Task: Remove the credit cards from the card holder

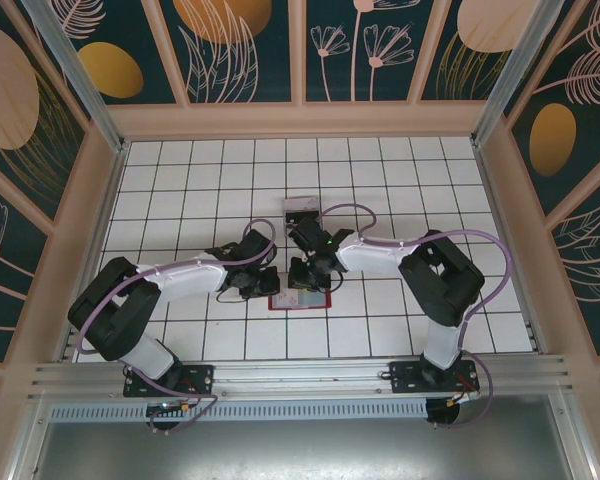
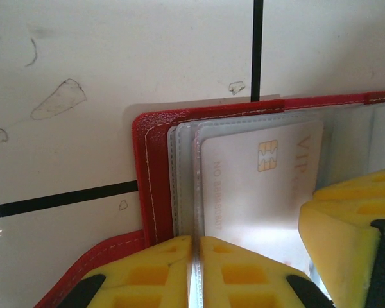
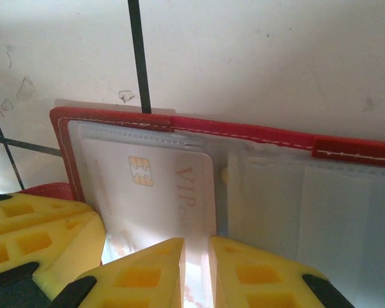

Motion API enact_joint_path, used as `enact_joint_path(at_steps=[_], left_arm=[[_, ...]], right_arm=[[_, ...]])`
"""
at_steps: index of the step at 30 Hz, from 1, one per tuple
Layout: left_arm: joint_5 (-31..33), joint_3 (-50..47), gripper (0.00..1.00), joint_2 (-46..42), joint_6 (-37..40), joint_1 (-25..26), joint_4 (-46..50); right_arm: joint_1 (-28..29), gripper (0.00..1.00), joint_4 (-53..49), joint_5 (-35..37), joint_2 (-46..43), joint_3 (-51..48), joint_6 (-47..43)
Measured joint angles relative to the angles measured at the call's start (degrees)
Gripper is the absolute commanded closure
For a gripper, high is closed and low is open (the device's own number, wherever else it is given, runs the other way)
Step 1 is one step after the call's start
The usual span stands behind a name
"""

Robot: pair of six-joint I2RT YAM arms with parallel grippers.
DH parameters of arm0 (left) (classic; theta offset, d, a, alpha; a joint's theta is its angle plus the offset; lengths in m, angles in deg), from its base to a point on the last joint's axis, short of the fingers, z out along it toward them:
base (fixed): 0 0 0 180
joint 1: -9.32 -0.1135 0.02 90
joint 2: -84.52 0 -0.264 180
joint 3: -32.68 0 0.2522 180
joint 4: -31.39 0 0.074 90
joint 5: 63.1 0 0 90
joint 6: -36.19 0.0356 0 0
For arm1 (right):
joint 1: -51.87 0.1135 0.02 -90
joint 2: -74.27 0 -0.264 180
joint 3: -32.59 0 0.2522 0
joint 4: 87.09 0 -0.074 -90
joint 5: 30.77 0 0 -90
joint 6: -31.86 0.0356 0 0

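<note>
The red card holder [image 1: 280, 301] lies open on the white tiled table, with both grippers down on it. In the left wrist view its red border [image 2: 153, 160] frames clear grey pockets, and my left gripper [image 2: 196, 240] is shut on the thin edge of one pocket. A white credit card [image 2: 256, 186] with a gold chip and "VIP" lettering lies inside a clear pocket. My right gripper [image 3: 196, 242] is slightly open at the lower edge of that credit card [image 3: 154, 186], beside the card holder's red rim [image 3: 115, 117]. From above, the left gripper [image 1: 263, 280] and right gripper [image 1: 308, 270] almost touch.
A small clear plastic box [image 1: 302, 210] sits on the tiles just behind the grippers. Wooden-framed walls enclose the table on three sides. The right finger [image 2: 346, 218] crowds the left wrist view; the left finger [image 3: 38, 231] crowds the right wrist view.
</note>
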Motion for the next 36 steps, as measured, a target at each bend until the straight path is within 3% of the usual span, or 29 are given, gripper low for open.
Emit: enact_joint_path(at_steps=[17, 36], left_arm=[[1.14, 0.72, 0.86, 0.26, 0.87, 0.31, 1.42], [1.40, 1.53, 0.86, 1.07, 1.29, 0.52, 2.14]], right_arm=[[0.39, 0.81, -2.47, 3.19, 0.02, 0.79, -0.85], [-1.77, 0.84, 7.74, -3.21, -1.42, -5.57, 0.50]])
